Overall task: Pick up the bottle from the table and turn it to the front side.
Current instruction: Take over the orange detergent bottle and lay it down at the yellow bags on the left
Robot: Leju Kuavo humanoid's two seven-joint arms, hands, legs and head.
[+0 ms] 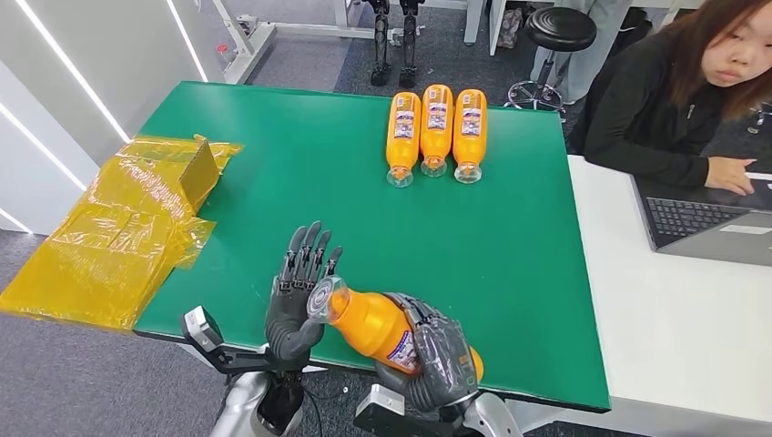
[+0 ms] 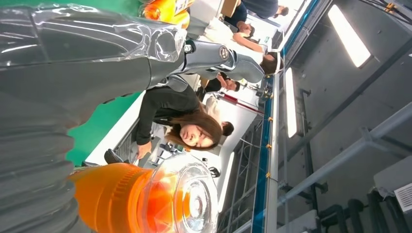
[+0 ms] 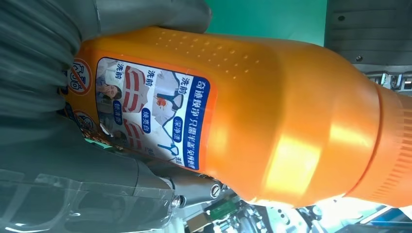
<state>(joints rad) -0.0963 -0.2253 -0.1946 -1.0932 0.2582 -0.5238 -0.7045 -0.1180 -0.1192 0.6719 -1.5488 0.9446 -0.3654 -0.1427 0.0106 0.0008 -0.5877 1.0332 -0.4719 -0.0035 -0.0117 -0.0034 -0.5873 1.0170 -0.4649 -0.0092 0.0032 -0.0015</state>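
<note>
1. Orange detergent bottle (image 1: 378, 325) up off the green table (image 1: 510, 255), lying sideways, held round its body by the right hand (image 1: 435, 357).
2. Left hand (image 1: 299, 296) spread flat, holding nothing, against the clear cap (image 1: 320, 298).
3. Probably hard, smooth, slippery, maybe heavy; best held round the fat middle.

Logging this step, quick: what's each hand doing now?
Left hand: open, fingers spread at the bottle's cap end.
Right hand: holding the orange bottle.

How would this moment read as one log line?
right hand: grips orange bottle | left hand: at cap | three bottles: on table
</note>
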